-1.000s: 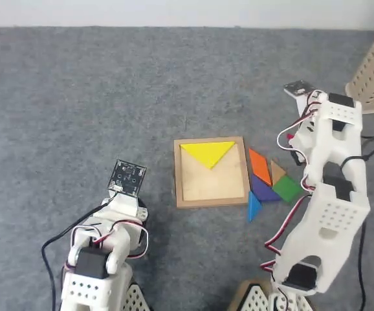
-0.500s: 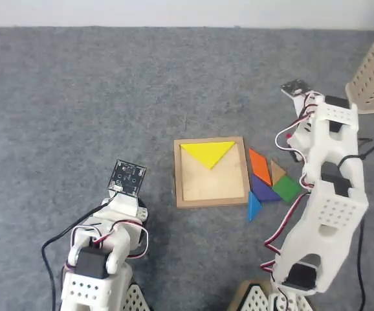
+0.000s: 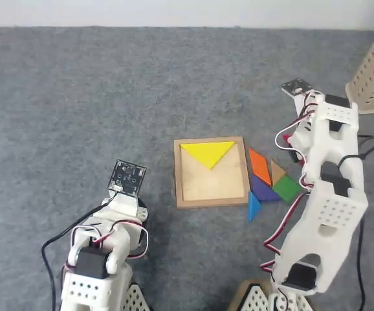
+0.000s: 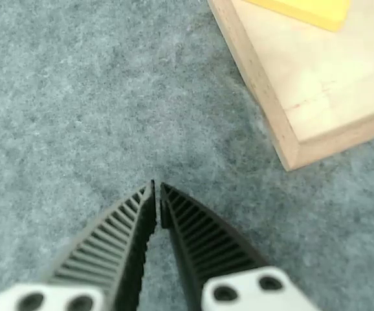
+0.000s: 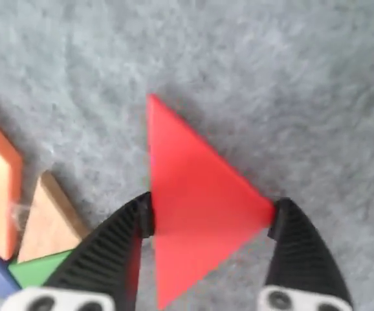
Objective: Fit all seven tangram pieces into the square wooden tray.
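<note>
The right end effector (image 5: 211,216) pinches the red triangle (image 5: 187,194) near the right edge of the counter (image 3: 77,97); the left end effector (image 4: 158,188) is closed beside the wooden tray (image 4: 264,97).

Grey carpeted counter (image 3: 77,97) bearing a square wooden tray (image 3: 178,175). Clustered just beside the tray lie an orange piece (image 3: 259,165), tan triangle (image 3: 277,171), green piece (image 3: 286,188), purple piece (image 3: 262,188) and blue triangle (image 3: 253,207). A red triangle (image 5: 193,207) lies near the tan one.
</note>
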Robot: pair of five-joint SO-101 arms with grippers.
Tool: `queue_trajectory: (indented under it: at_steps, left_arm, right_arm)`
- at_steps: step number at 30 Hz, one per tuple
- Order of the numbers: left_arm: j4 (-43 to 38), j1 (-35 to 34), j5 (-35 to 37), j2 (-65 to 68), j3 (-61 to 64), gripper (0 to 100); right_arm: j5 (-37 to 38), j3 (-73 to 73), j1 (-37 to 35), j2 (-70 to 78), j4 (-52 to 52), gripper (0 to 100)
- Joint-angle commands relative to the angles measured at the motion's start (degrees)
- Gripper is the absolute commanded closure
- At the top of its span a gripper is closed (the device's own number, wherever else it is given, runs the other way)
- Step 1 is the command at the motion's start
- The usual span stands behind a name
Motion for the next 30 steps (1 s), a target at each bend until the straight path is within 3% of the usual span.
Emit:
queue_trajectory:
  at_steps: [1, 10, 22, 27, 30]
  left_arm:
    - [0.35, -0.18, 0.44, -1.14, -1.01, 99]
    - [0.35, -0.18, 0.44, -1.14, -1.01, 99]
    - [0.35, -0.18, 0.44, -1.14, -1.01, 99]
    - [0.35, -0.18, 0.44, -1.14, -1.01, 99]
    - [0.35, -0.18, 0.44, -1.14, -1.01, 99]
  right_arm:
    - [-0.88, -1.67, -1.63, -1.45, 2.77, 88.3]
    - [-9.67, -7.82, -4.62, -9.19, 12.7, 88.6]
    - [-26.02, -7.65, -18.15, -25.1, 24.48, 88.7]
    - [-25.32, -7.56, -20.35, -25.36, 24.75, 88.2]
    - [-11.69, -7.56, -15.78, -25.19, 25.19, 86.6]
